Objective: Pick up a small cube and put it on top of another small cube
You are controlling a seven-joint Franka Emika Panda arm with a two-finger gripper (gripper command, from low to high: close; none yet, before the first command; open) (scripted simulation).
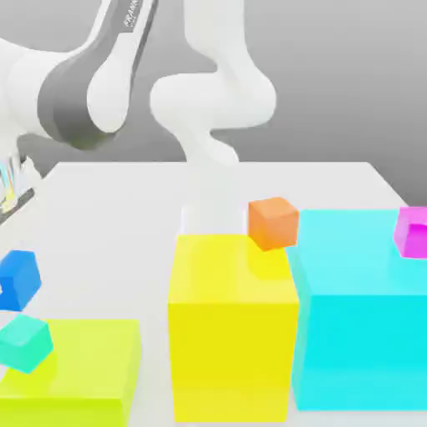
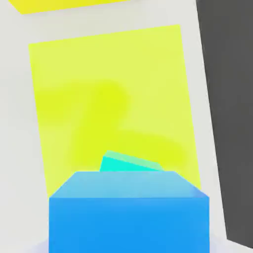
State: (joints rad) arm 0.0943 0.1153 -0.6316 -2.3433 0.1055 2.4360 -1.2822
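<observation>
In the exterior view, the blue cube (image 1: 18,279) hangs in the air at the picture's left edge, just above the teal cube (image 1: 25,342), which sits about midway along the left edge of a low lime block (image 1: 83,367). Neither gripper nor fingers can be made out around the blue cube here; the white arm (image 1: 92,75) sweeps across the top of the frame. An orange cube (image 1: 273,222) rests on the far corner of the tall yellow block (image 1: 233,325), and a magenta cube (image 1: 412,231) on the cyan block (image 1: 359,308) at the exterior view's right. In the hand view, the blue cube (image 2: 128,212) sits close under the camera, which suggests the narrowly closed fingers are holding it, with the teal cube (image 2: 129,163) peeking out just beyond it over the lime block (image 2: 108,99). By this showing the pick-up is done and the carry nearly so; what appears left is to line up over the teal cube, lower and let go.
</observation>
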